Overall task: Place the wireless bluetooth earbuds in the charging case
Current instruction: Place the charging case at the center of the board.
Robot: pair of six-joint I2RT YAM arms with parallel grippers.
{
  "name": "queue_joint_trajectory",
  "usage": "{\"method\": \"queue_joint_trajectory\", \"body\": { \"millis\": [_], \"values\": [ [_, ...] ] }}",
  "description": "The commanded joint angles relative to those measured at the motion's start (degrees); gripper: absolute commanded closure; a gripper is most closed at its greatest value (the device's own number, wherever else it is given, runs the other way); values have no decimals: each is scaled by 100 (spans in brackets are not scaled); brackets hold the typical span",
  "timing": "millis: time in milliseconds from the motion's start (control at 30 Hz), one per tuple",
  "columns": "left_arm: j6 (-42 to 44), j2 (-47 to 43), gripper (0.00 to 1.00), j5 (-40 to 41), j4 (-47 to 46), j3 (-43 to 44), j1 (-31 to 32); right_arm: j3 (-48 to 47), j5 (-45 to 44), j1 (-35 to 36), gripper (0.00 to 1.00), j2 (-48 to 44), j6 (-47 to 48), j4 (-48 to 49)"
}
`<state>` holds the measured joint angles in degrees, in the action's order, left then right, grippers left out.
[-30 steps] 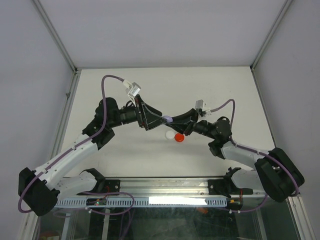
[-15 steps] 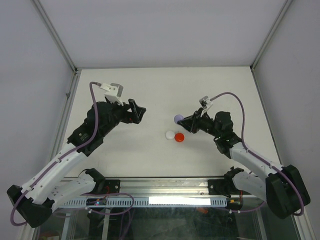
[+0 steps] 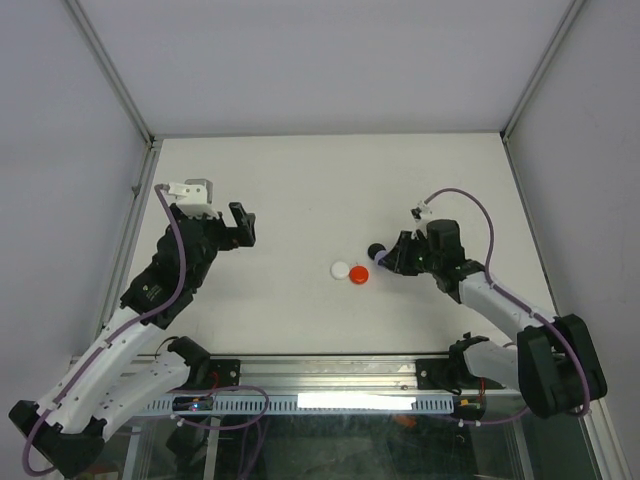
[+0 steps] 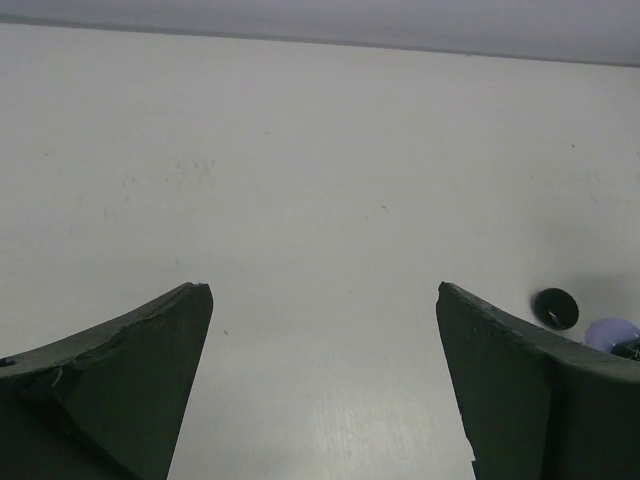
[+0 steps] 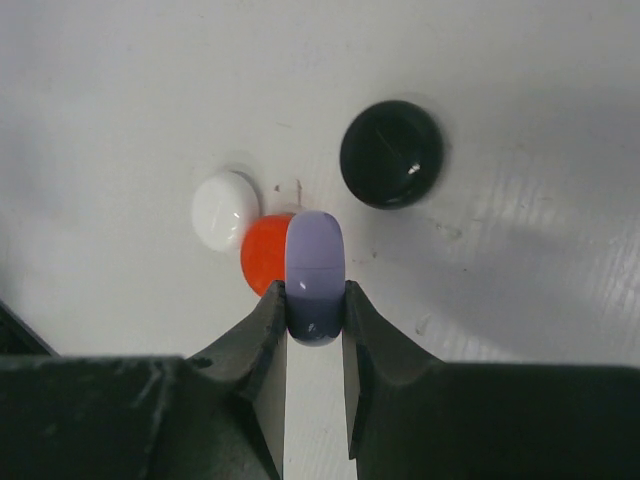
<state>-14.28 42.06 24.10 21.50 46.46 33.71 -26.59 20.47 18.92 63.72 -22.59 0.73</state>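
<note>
The right hand (image 5: 313,300) is closed narrowly on a purple case (image 5: 315,272), which stands on edge between the two fingers with its rounded rim sticking out past the fingertips. From the right wrist camera this purple case sits directly in front of the red case (image 5: 262,252) and overlaps it in the picture; whether the two touch cannot be told. From above, the right hand is just to the right of the red case.

The white case (image 5: 226,209) lies flat just left of the red case, the two side by side and about touching. The black case (image 5: 391,153) lies flat to the right of the red case and a little farther from the arm bases, apart from it.

The left hand (image 4: 322,290) is spread wide with nothing between its fingers, well to the left of the red case over bare counter (image 3: 300,190).

There are four round cases: one purple, one red, one white and one black. Three rest on the counter and one is held.
</note>
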Motion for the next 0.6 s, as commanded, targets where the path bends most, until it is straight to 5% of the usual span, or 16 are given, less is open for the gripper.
{"method": "queue_joint_trajectory", "body": {
  "millis": [0,333,567],
  "values": [
    [45,-294,1,252,-198,-129,-263,-415,-225,-54,97,446,-211,-444],
    [-367,-579,1,-505,-189,-206,-1245,-445,178,-48,87,1407,-692,310],
    [-409,-630,1,-1238,-235,-207,-1545,-361,74,-55,59,1488,-766,307]
  ]
}}
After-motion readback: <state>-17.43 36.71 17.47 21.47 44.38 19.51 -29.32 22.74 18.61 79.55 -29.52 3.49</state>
